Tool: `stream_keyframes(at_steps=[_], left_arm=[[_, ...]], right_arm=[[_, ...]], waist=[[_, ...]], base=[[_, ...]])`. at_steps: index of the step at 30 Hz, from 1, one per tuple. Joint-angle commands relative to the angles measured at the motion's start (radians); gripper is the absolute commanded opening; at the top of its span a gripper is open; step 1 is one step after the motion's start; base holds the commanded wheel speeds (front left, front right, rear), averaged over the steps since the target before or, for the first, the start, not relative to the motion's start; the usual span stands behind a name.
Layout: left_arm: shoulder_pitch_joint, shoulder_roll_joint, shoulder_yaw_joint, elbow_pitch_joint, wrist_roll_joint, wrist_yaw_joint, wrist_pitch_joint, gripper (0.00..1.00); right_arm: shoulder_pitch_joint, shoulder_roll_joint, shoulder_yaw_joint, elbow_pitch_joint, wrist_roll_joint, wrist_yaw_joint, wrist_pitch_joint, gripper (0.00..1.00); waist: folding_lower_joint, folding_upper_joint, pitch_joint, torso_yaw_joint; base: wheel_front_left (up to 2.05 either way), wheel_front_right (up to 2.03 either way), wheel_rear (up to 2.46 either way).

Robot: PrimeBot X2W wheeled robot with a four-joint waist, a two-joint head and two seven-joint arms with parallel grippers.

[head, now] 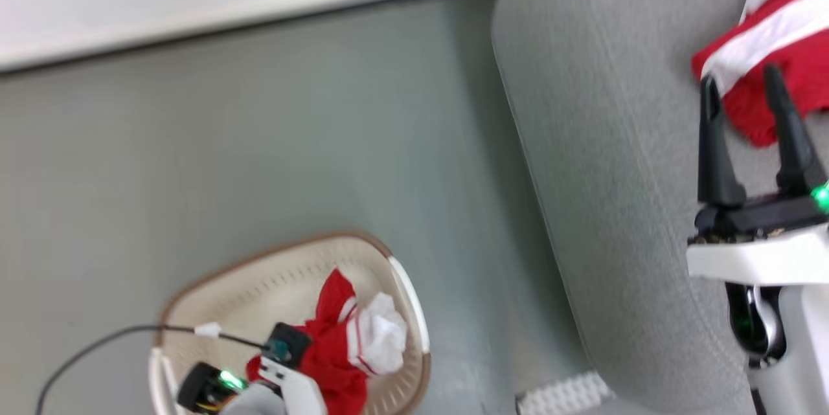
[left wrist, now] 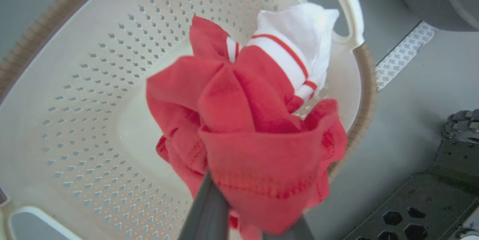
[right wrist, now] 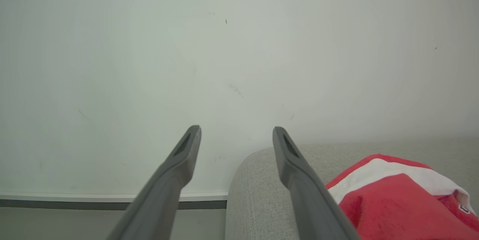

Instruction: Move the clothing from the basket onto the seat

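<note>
Pinching a bunch of red clothing tight with the left gripper, inside the rim of the basket, the white-banded part pointing toward a basket handle. Holding the right gripper spread wide and grasping nothing, above the seat, just beside 1 more red-and-white garment lying on the cushion. Resting the basket on the grey floor, apart from the seat, with a white textured strip lying between them by the seat's edge. Trailing a dark cable across the basket's rim toward the left wrist. Facing a pale wall past the right fingers. Burying the left fingertips in cloth. Cutting off the garment on the seat at the head view's right edge. Blurring the head view throughout. Not showing whether the bunch is touching the basket's bottom.
</note>
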Motion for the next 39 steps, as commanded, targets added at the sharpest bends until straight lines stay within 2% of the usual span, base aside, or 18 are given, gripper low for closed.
stream_keyframes(at_steps=[1, 11, 18, 28, 39], left_arm=[[0.024, -0.017, -0.007, -0.014, -0.019, 0.002, -0.023, 0.00], [0.094, -0.042, -0.017, -0.105, -0.108, 0.002, -0.092, 0.00], [0.110, -0.043, 0.026, -0.227, -0.125, 0.027, -0.103, 0.00], [0.129, 0.041, 0.135, -0.574, -0.161, 0.075, -0.102, 0.00], [0.156, 0.135, 0.182, -0.988, -0.183, 0.154, 0.003, 0.00]], right_arm=[[0.031, -0.014, 0.004, 0.014, 0.018, -0.002, 0.000, 1.00], [0.140, -0.043, 0.021, 0.076, 0.042, -0.002, 0.000, 1.00], [0.192, -0.047, 0.040, 0.093, 0.059, -0.002, 0.000, 1.00], [0.238, -0.032, 0.079, 0.105, 0.082, -0.002, 0.000, 1.00], [0.280, -0.009, 0.147, 0.117, 0.105, -0.002, 0.000, 1.00]], waist=[[0.0001, 0.0000, -0.144, 0.072], [0.0001, 0.0000, -0.354, 0.151], [0.0001, 0.0000, -0.431, 0.185], [0.0001, 0.0000, -0.500, 0.203], [0.0001, 0.0000, -0.527, 0.196]], base=[[0.00, 0.00, 0.00], [0.00, 0.00, 0.00], [0.00, 0.00, 0.00], [0.00, 0.00, 0.00], [0.00, 0.00, 0.00]])
